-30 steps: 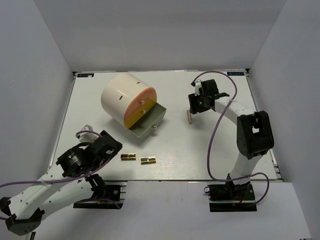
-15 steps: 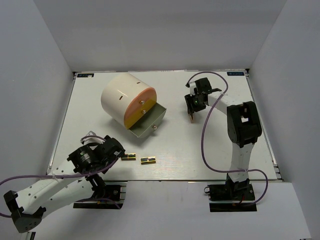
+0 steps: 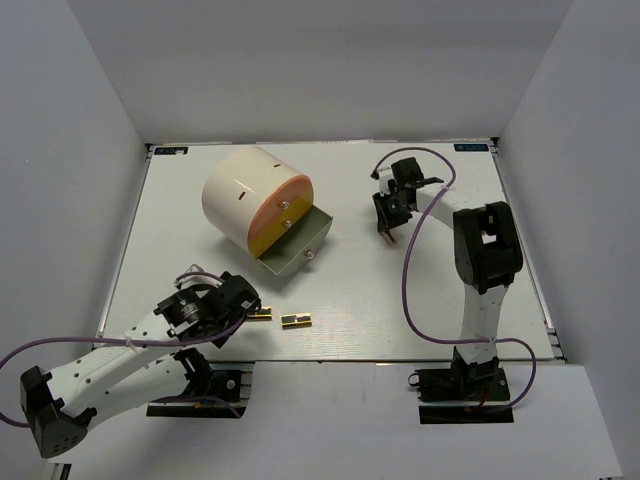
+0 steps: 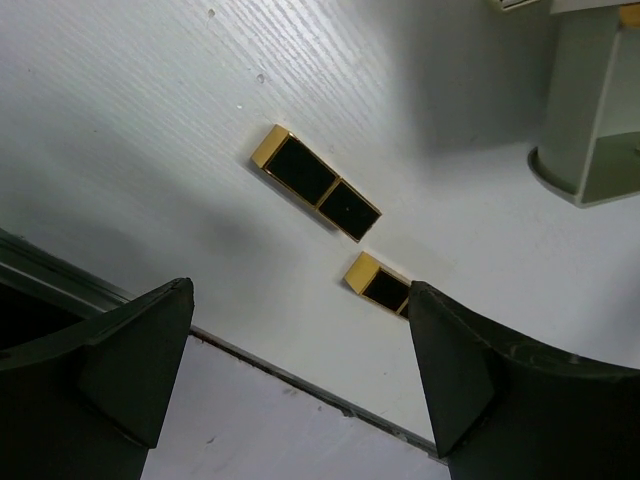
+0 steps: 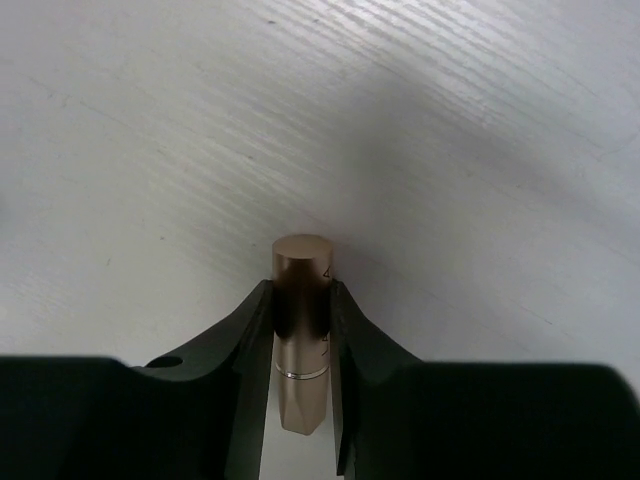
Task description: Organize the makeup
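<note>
- The left end effector [image 4: 300,288] has moved closer. It now hangs wide open over the two gold-and-black cases [image 4: 315,182]. One case lies out in front of it and the other lies just by its right finger.
- The right end effector [image 5: 300,305] has come down. Its fingers now squeeze the rose-gold lipstick [image 5: 301,262], low over the worktop [image 3: 430,300].
- I think the lipstick is ready to lift, and the cases come next.
- Count: two cases, one lipstick, one big cream cylinder [image 3: 240,195] with one open drawer [image 3: 297,236].
</note>
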`<state>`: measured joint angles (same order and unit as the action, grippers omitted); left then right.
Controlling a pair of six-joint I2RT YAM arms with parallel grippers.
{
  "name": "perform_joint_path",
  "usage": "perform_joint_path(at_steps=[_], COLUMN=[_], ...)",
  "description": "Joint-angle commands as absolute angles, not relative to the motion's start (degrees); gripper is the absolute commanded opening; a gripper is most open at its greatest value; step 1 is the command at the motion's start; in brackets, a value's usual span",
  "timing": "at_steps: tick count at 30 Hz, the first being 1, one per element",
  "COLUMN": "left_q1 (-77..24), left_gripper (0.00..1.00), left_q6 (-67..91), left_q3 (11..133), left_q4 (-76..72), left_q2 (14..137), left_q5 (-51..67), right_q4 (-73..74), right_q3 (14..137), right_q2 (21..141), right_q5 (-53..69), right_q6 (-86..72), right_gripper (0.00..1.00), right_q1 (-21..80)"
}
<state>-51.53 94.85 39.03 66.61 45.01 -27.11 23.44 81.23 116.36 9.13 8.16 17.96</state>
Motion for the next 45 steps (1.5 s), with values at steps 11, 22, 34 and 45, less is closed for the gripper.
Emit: perform_joint_path(at_steps=[11, 22, 34, 45], left_q1=[-51.42, -51.42, -51.42, -51.42], left_gripper=[0.98, 0.98, 0.98, 0.98], left_q6=[97.91, 97.73, 97.91, 97.65], left_q3=[33.92, 33.40, 32.52, 33.05], left_q4=[61.52, 61.61, 60.73, 57.75], left_q2=[42.80, 42.28, 41.75, 45.87], left_q5=[-26.72, -26.54, -26.02, -27.07], right_q4=[23.74, 24.43, 33.57, 31.91], right_q3=[85.61, 86.92, 91.41, 89.03], right_q2=[102.31, 101.51, 107.05, 108.72], right_q5=[49.74, 50.10, 43.42, 40.61], right_q6=[28.36, 71.86, 100.10, 99.41], right_gripper=[0.00, 0.00, 0.00, 0.33], right_q1=[20.82, 31.89, 35.95, 38.58])
